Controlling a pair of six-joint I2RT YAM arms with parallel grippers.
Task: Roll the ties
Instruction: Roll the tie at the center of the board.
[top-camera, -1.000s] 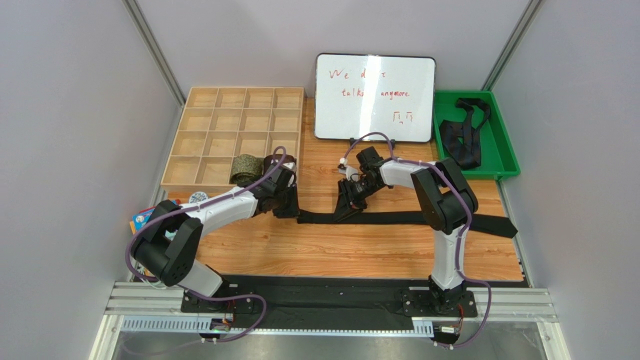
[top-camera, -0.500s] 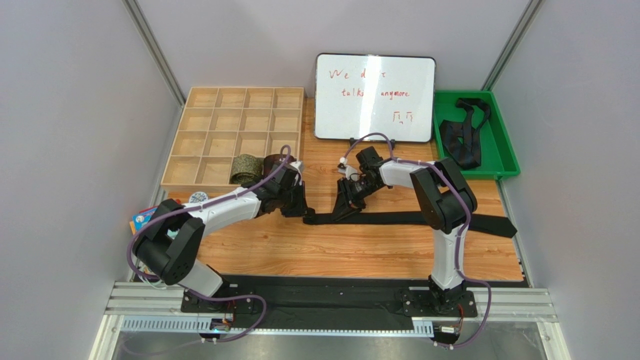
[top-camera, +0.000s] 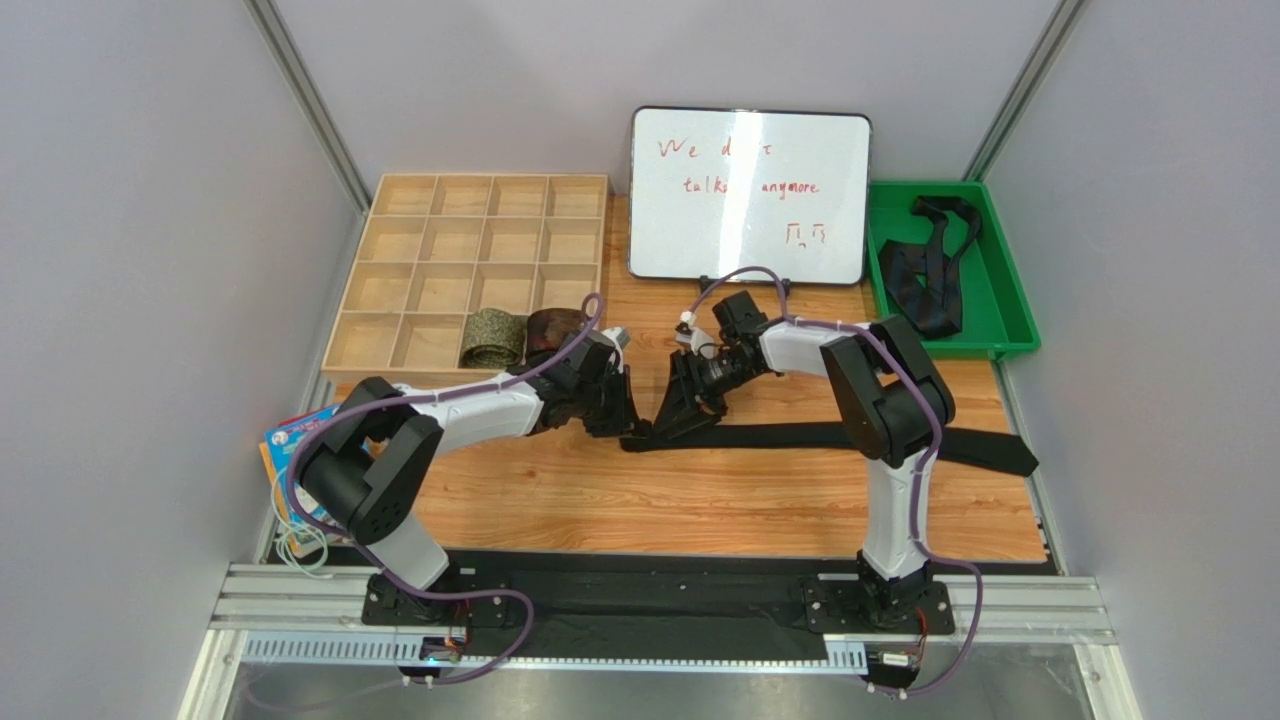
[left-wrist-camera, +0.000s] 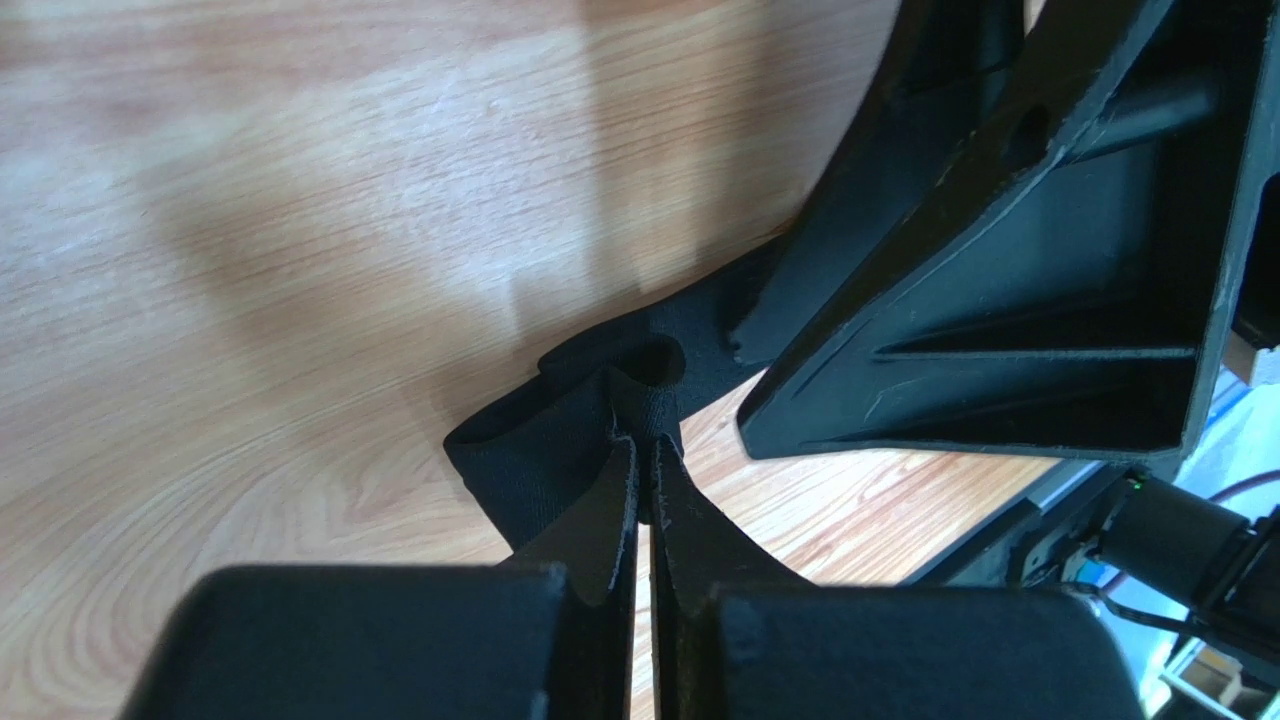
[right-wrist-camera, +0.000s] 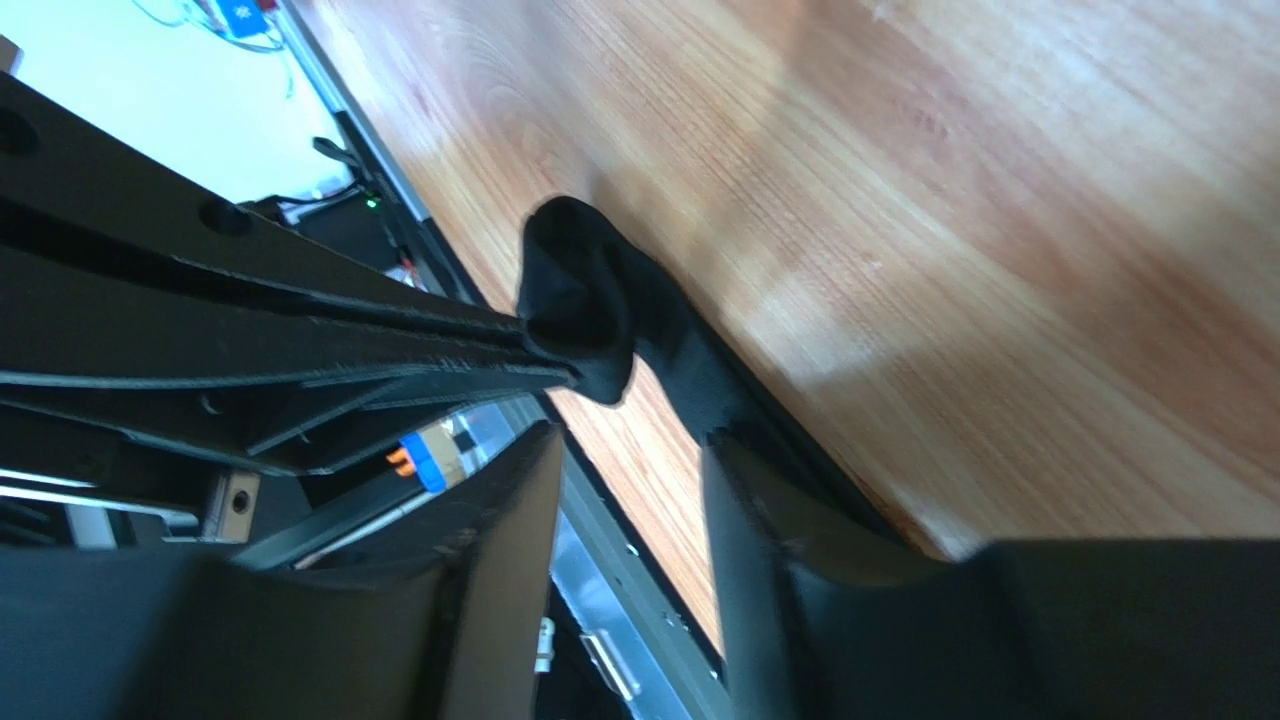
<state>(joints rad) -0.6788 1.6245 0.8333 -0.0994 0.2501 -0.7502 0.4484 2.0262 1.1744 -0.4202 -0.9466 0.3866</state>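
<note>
A long black tie (top-camera: 842, 438) lies flat across the wooden table. Its left end (left-wrist-camera: 549, 450) is folded up, and my left gripper (left-wrist-camera: 646, 435) is shut on that fold. In the top view the left gripper (top-camera: 619, 417) sits at the tie's left tip, with my right gripper (top-camera: 672, 420) just to its right. The right gripper (right-wrist-camera: 631, 443) stands open. The pinched tie end (right-wrist-camera: 579, 300) lies just ahead of it, and the strip runs past one of its fingers (right-wrist-camera: 751, 495). An olive-green rolled tie (top-camera: 489, 338) and a reddish-brown one (top-camera: 553, 323) sit in the box.
A wooden compartment box (top-camera: 406, 240) stands at the back left. A whiteboard (top-camera: 748, 195) is at the back centre. A green tray (top-camera: 995, 300) at the back right holds loose black ties (top-camera: 924, 278). A small colourful packet (top-camera: 283, 438) lies at the table's left edge.
My left gripper has shut on the tie's left end and moved right, folding that end over. My right gripper has opened wider.
</note>
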